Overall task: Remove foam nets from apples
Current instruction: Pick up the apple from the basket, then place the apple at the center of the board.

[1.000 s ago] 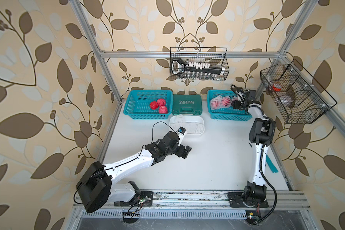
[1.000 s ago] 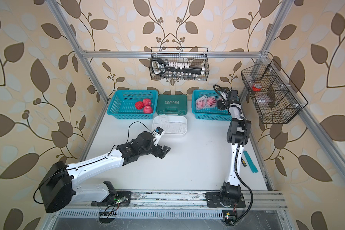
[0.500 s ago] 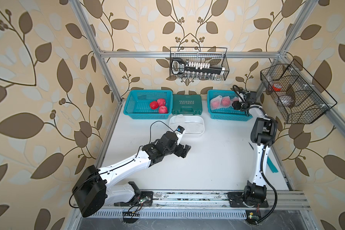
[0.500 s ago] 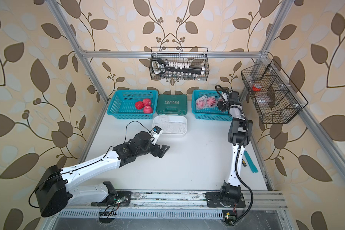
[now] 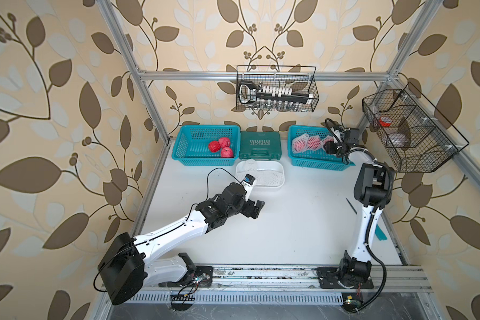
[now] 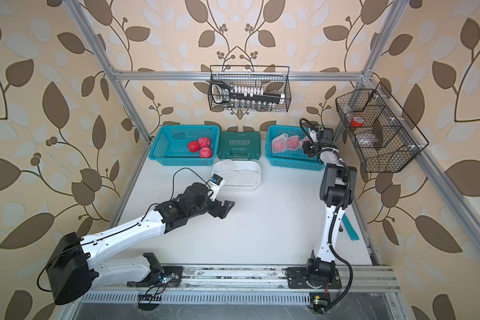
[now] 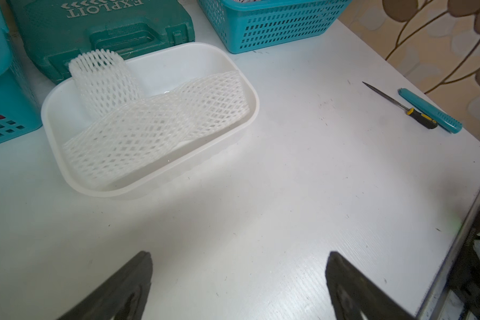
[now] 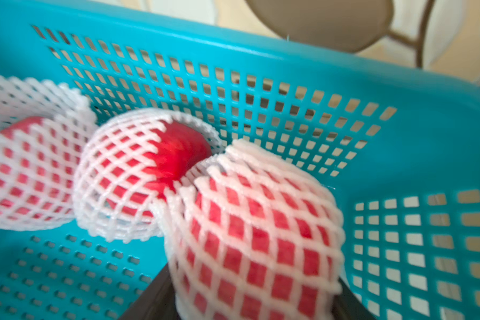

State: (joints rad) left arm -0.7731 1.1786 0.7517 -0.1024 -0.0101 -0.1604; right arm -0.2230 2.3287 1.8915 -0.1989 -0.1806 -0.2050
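The cell is enclosing a white table [image 5: 302, 227] within leaf-patterned walls and an aluminium frame.

**Top views.** In both top views a teal basket [image 5: 189, 146] is sitting at the table's far left corner. It is holding three bare apples [image 5: 222, 146] and appears to be serving as the finished bin. A second teal basket [image 5: 316, 162] is sitting at the far right corner with three netted apples [image 5: 306, 142], evidently the stock not yet stripped. Between them a green tool case [image 5: 259, 144] is lying along the far edge. Just in front of it, a white tub [image 5: 283, 177] is collecting the empty foam nets [image 5: 269, 175]. The right gripper [image 5: 329, 146] is hanging inside the right basket. The left gripper [image 5: 257, 209] is hovering over bare table near the centre, well apart from the fruit, probably placed to receive a net.

**Left wrist view.** This view is supplying what the top views cannot. The left jaws are standing fully apart and holding nothing. Three limp nets appear to be lying in the tub, one standing on end at the corner nearest the case. A screwdriver [image 7: 399, 104] and a teal tool [image 7: 430, 110] are lying near the table's right edge.

**Right wrist view.** This view is blurred. It is showing dark fingers [image 8: 150, 299] flanking the nearest netted apple [image 8: 261, 235], with the jaws part open. Whether they are pinching it cannot be told. A neighbouring apple's red skin is showing through its net's open end.
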